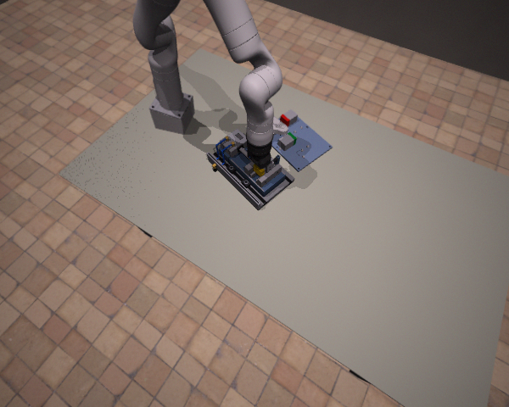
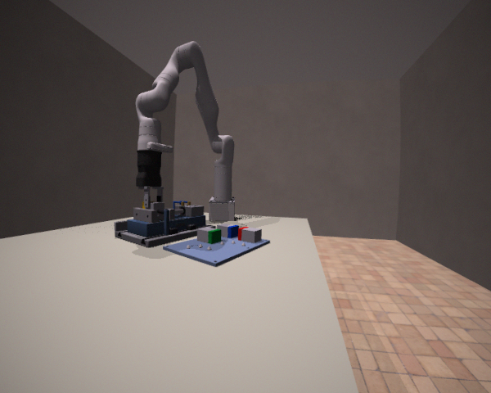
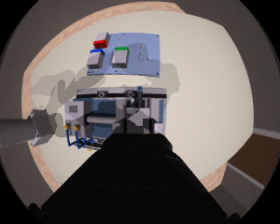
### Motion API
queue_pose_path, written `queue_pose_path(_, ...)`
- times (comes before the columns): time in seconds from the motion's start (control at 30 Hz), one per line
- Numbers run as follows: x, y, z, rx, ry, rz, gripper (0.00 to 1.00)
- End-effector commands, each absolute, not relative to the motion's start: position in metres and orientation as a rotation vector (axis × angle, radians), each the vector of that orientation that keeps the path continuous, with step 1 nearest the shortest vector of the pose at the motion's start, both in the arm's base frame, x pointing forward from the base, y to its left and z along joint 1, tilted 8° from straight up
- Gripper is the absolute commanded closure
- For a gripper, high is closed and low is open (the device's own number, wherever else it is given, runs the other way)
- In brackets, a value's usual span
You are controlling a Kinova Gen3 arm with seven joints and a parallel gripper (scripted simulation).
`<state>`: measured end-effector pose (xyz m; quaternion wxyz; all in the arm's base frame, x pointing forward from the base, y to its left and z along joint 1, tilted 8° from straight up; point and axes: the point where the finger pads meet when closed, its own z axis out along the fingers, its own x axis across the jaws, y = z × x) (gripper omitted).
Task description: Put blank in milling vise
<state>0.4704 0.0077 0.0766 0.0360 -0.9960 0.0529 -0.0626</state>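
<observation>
The milling vise (image 1: pixel 252 179) stands on the grey mat beside the blue plate (image 1: pixel 302 147). My gripper (image 1: pixel 261 170) points straight down between the vise jaws and is open at the blank with the yellow end (image 1: pixel 260 170). The yellow end shows just below the black wrist. In the exterior view the gripper (image 2: pixel 152 197) is open low over the vise (image 2: pixel 161 223), near the end block without hoses. I cannot tell whether the blank rests on the low bars. In the wrist view the gripper body hides the blank; the vise (image 3: pixel 116 119) shows ahead.
The plate holds three other blanks: red-ended (image 1: pixel 288 117), green-ended (image 1: pixel 286 141), and blue-ended (image 2: pixel 229 230). The arm base (image 1: pixel 171 113) stands behind the vise. Blue hoses (image 1: pixel 222 149) sit at the vise's far end. The mat edge runs along the brick floor.
</observation>
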Motion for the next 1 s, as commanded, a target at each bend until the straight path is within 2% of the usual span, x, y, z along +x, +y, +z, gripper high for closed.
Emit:
queue_pose_path(0.0,0.4714,0.0075,0.0772,-3.059,0.169,-0.197,1.00)
queue_pose_path(0.97,0.4727,0.0072,0.0767,-3.058,0.181,-0.201,1.00)
